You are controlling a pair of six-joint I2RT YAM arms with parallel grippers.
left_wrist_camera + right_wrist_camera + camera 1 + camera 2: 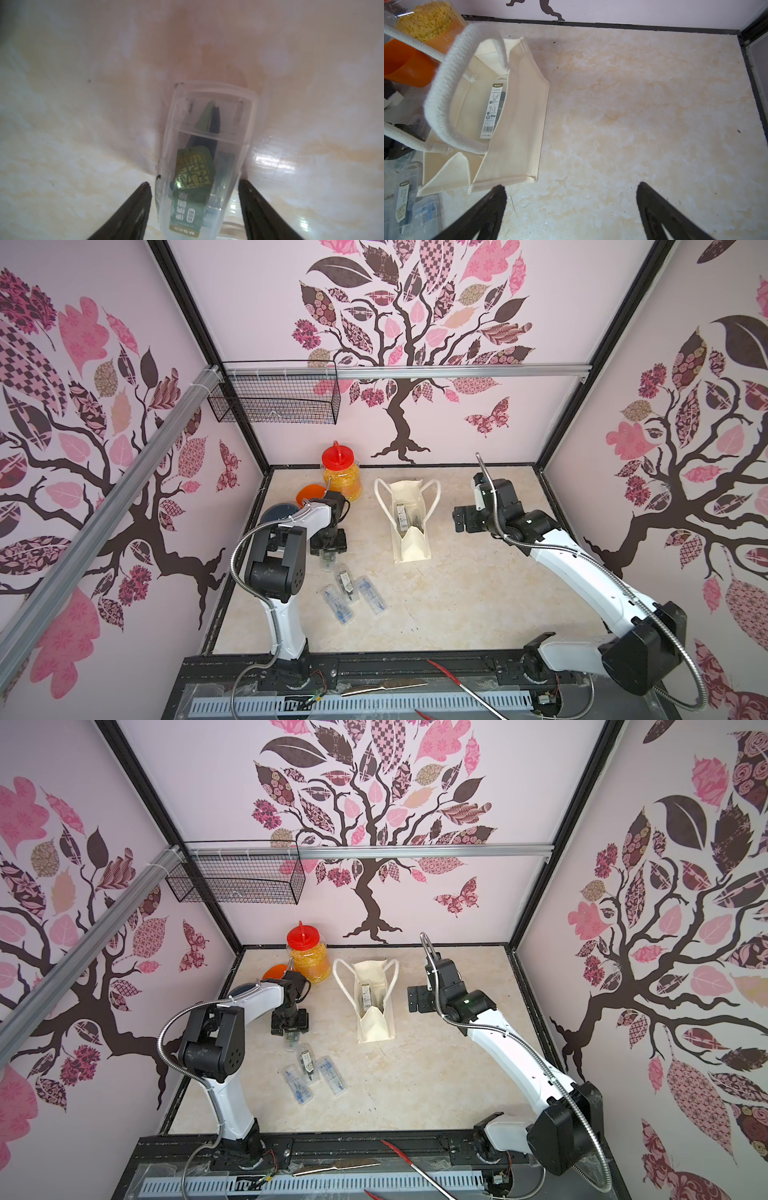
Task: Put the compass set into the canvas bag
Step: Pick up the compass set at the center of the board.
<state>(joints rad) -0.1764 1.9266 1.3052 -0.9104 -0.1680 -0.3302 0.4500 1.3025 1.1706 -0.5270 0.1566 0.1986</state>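
My left pincer (pixel 193 182) straddles a compass case (pixel 207 128) on the table (pixel 83 145), jaws apart and not yet clamped, well apart from the canvas bag (pixel 409 547), where a second case (pixel 492 110) already sits. My right pincer (pixel 571 186) hangs wide open and empty beside the bag, likely to steady it. Spare cases (pixel 351 593) lie close by, and a looped handle (pixel 446 93) arches over the mouth.

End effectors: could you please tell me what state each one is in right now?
Left end effector: open, straddling a clear compass set case, not gripping it.
Right end effector: open, empty, beside the canvas bag.
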